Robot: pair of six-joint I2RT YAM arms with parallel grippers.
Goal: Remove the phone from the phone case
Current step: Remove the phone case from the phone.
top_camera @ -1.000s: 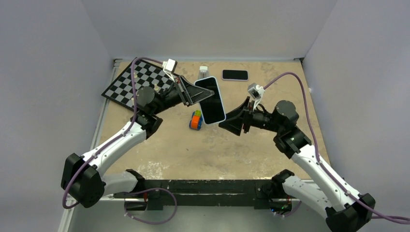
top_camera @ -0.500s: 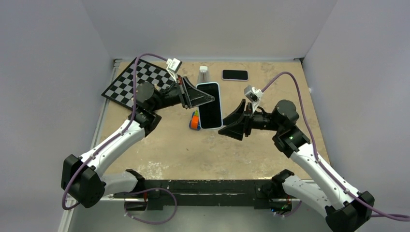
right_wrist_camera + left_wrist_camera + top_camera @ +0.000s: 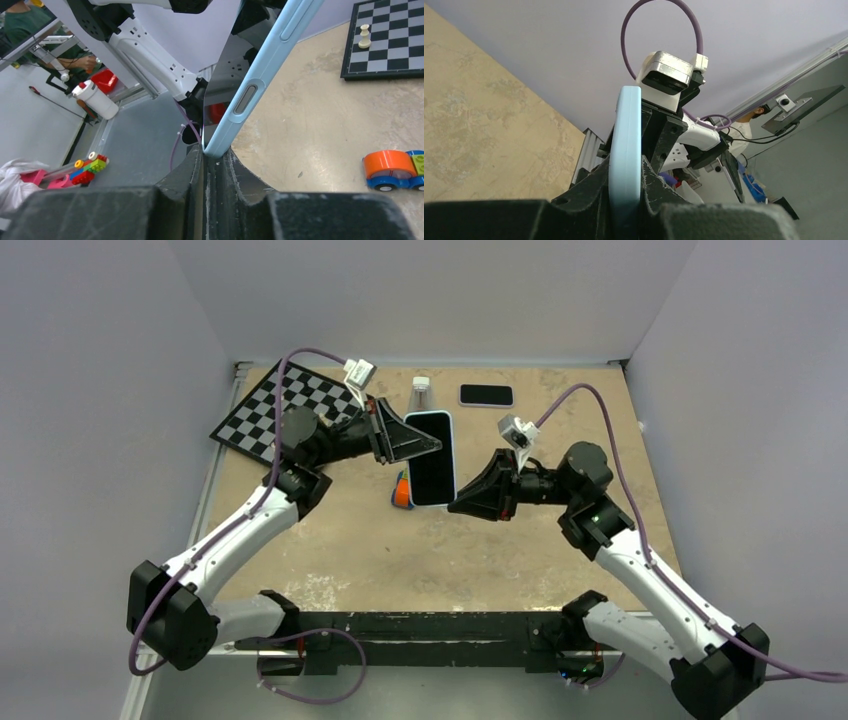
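2 robot arms meet over a tan table (image 3: 400, 560), seen from above, holding a phone (image 3: 433, 472) between them in the air. The phone sits inside its light blue phone case (image 3: 454, 445), screen up toward the camera, high above a small orange and blue toy car (image 3: 404, 490).

The left gripper (image 3: 420, 444) is pressed together on the far part of the case. Its wrist camera shows the blue edge of the case (image 3: 625, 150) wedged tightly between the 2 black fingers.

The right gripper (image 3: 458, 508) is at the near end. Its wrist camera shows the bottom corner of the case (image 3: 260, 70) sitting at the mouth of the fingers (image 3: 235, 175), which are drawn close with only a thin slit between them. Whether they have a firm pinch on that corner cannot be told.

Judging by this, the task is at an early stage: the cased phone is lifted and braced, but the phone is fully seated in the case. Peeling the case rim off and pulling the phone free both remain.

Also on the table: a chessboard (image 3: 285, 412) at the far left, a clear bottle (image 3: 421, 392), and a 2nd dark phone (image 3: 486, 395) lying flat at the far edge.
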